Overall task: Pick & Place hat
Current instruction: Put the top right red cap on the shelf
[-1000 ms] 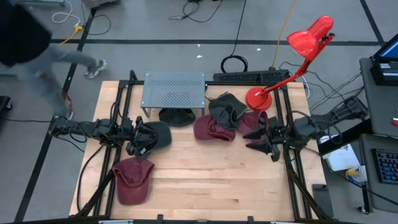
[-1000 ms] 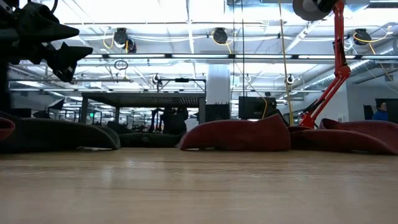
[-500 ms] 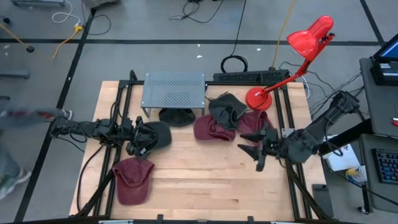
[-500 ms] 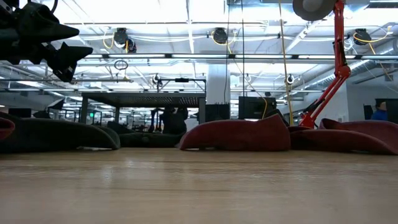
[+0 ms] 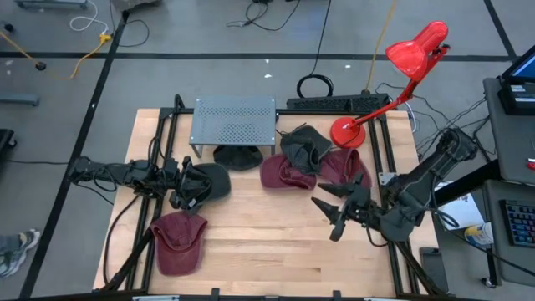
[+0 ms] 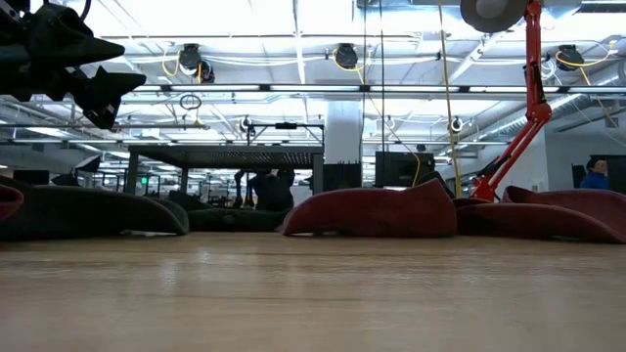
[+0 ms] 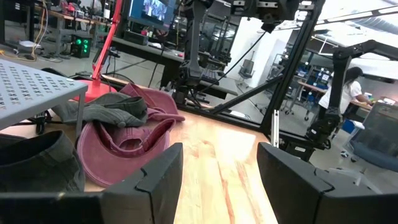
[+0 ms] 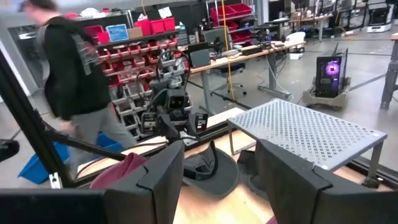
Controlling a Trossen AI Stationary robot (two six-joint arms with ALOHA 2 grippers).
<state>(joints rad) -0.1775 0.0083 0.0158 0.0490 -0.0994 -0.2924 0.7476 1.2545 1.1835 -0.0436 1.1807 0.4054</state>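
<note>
Several caps lie on the wooden table. A maroon cap (image 5: 178,241) lies at the near left and a dark cap (image 5: 216,180) beside my left gripper (image 5: 187,189), which stands open and level with nothing between its fingers (image 7: 217,180). Another maroon cap (image 5: 282,174), a dark grey cap (image 5: 304,145) partly on top of it, and a third maroon cap (image 5: 338,163) lie right of centre. My right gripper (image 5: 327,217) hovers open above bare wood at the right, empty in the right wrist view (image 8: 217,180).
A perforated grey metal stand (image 5: 234,119) stands at the far middle with a black hat (image 5: 237,157) under it. A red desk lamp (image 5: 393,92) has its base at the far right. A person (image 8: 81,87) moves beyond the table's left. Bare wood (image 5: 276,242) lies near the front.
My right gripper has swung from the table's right edge toward the near edge and the middle, rising a little and turning toward the far left. Its fingers stay apart. The person on the floor at the left has walked almost out of the high view.
</note>
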